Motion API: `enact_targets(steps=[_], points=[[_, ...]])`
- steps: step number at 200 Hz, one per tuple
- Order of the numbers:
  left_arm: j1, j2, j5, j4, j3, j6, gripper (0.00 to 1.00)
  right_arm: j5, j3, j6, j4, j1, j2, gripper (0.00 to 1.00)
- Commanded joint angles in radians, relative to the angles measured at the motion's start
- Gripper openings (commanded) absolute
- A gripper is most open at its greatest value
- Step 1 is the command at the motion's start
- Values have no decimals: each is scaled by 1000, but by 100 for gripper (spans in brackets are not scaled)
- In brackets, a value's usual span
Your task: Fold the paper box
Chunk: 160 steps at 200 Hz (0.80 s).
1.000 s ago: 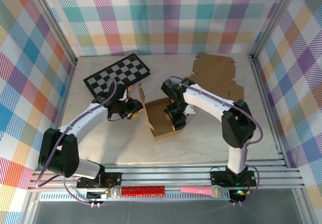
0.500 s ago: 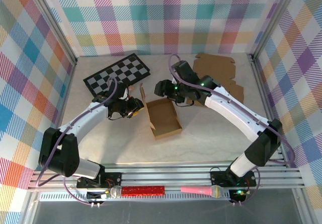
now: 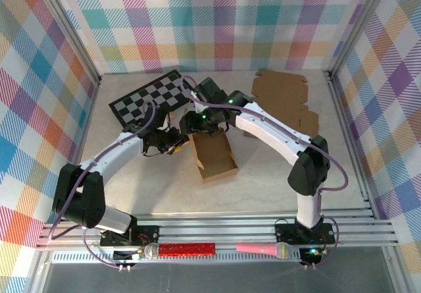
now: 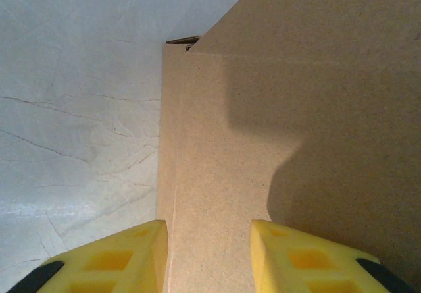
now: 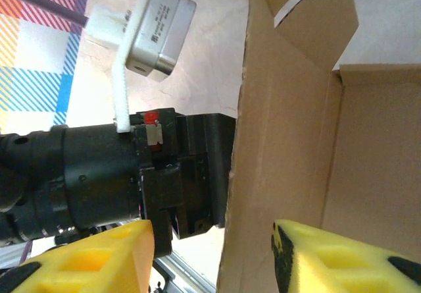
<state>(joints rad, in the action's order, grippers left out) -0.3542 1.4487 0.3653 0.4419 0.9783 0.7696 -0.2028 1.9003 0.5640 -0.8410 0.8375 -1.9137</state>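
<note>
the paper box (image 3: 214, 153) sits open on the table just in front of the checkerboard (image 3: 153, 97), off its right corner, with one flap (image 5: 276, 108) standing upright. the left gripper (image 3: 175, 141) is in front of the checkerboard's near edge, its yellow fingers (image 4: 125, 260) apart with cardboard showing between them. the right gripper (image 3: 191, 123), beside the checkerboard's right corner, straddles the flap, fingers apart, not pinching it.
</note>
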Motion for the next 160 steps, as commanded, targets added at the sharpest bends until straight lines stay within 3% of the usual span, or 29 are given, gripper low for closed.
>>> enact_targets(steps=[1,45,85,160], points=[[-9,10,-4,1,32,-10,37,9,69,8,-68,9,-32,45],[-9,10,-3,4,34,-13,37,46,84,110,-71,18,-62,20],[-10,-13,-12,26,43,-21,41,154,53,264,-31,43,-17,0],[-22,-165,-163,235,95,-76,49,489,79,713,-189,55,61,0]])
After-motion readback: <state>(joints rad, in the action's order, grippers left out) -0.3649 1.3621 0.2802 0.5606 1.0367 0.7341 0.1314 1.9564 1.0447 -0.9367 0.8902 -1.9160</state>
